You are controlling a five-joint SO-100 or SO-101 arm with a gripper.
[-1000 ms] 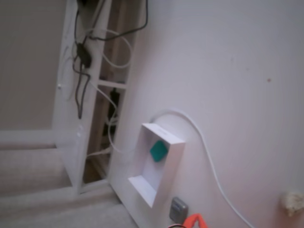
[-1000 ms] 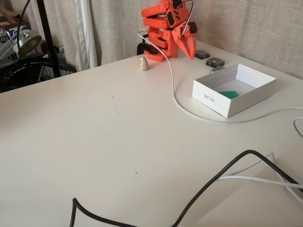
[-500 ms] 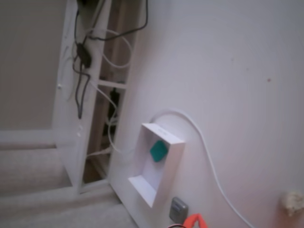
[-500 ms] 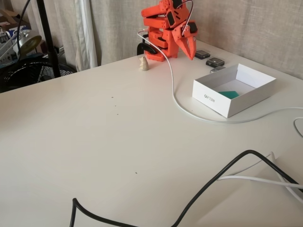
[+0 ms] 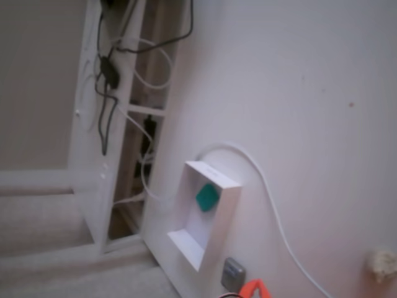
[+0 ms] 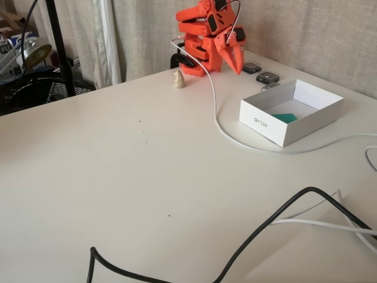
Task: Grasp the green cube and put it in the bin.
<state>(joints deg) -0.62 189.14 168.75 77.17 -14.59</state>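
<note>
The green cube (image 5: 207, 197) (image 6: 287, 117) lies on the flat bottom of the bin (image 5: 227, 214) (image 6: 264, 124), a shallow white box near the right side of the table. The orange arm is folded up at the back of the table, behind the bin. Its gripper (image 6: 238, 69) points down, shut, with nothing between the fingers and well apart from the cube. In a fixed view only an orange tip of the arm (image 5: 254, 288) pokes in at the bottom edge.
A white cable (image 6: 215, 115) runs from the arm around the bin. A black cable (image 6: 265, 227) crosses the front of the table. Small grey blocks (image 6: 267, 76) (image 5: 233, 273) sit behind the bin, and a small beige lump (image 6: 178, 79) (image 5: 383, 264) sits beside the arm's base.
</note>
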